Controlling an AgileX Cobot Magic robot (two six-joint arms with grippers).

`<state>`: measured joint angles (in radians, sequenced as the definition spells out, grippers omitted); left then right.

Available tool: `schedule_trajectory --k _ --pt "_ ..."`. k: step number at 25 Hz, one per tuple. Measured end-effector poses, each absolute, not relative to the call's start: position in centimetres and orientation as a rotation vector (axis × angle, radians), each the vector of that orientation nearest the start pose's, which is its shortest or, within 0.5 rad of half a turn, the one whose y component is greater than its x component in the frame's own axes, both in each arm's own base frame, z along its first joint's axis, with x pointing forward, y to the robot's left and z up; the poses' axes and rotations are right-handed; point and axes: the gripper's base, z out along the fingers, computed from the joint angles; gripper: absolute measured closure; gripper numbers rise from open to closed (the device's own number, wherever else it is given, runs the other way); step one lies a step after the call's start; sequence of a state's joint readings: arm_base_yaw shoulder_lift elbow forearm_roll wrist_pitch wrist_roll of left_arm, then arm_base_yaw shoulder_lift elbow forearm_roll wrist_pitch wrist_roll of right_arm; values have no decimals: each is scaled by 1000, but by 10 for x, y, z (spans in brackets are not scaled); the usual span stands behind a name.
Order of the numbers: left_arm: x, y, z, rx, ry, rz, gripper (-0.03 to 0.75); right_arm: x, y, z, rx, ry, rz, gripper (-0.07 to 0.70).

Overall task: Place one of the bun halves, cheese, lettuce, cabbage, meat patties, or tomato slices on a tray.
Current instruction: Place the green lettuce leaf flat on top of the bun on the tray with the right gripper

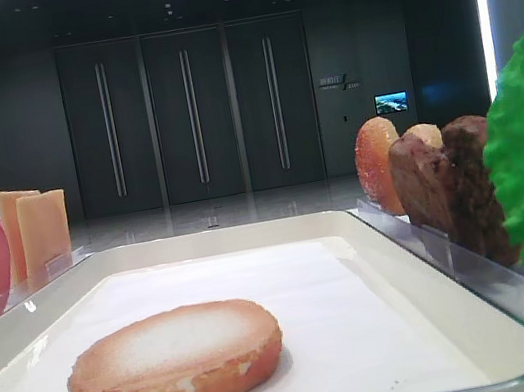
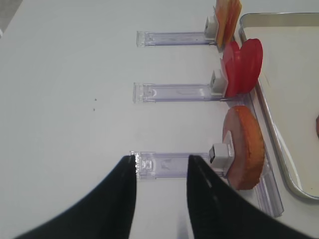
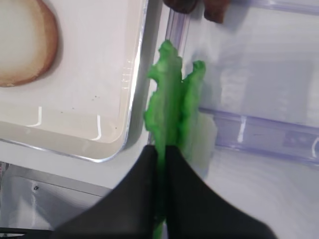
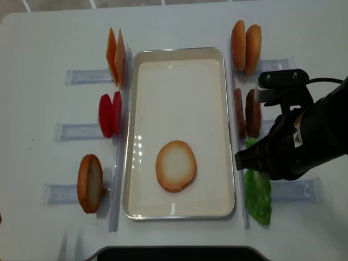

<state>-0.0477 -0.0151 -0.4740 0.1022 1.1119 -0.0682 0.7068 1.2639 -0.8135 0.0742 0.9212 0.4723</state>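
Just ahead of the right gripper (image 3: 160, 154), a clear plastic rack (image 3: 264, 132) lies across the tabletop (image 3: 259, 189), with the tray (image 3: 130, 99) rim close on its left. Its jaws pinch the lettuce (image 3: 172, 104), bright green, ruffled and seen edge-on. A bun half (image 3: 22, 42) lies in the tray beyond. The left gripper (image 2: 160, 167) jaws stand well apart, seemingly empty.

A green, bumpy lettuce (image 4: 258, 191) leaf stands on edge at the tray's (image 4: 179, 211) four o'clock corner.
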Motion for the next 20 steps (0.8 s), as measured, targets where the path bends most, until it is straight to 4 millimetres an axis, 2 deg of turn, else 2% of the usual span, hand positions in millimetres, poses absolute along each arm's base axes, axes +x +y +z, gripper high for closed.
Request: schedule_trajectory --k 3,9,13,20 --pt "-6 9 266 -29 2102 54 450 163 147 263 -293 2895 328 626" --pt "-6 9 266 -29 2102 54 451 168 152 307 -304 2846 372 626" --pt "-6 9 266 -29 2102 54 451 165 158 331 -353 2824 394 626" --pt "-6 9 266 -29 2102 54 451 155 171 337 -453 2804 493 626"
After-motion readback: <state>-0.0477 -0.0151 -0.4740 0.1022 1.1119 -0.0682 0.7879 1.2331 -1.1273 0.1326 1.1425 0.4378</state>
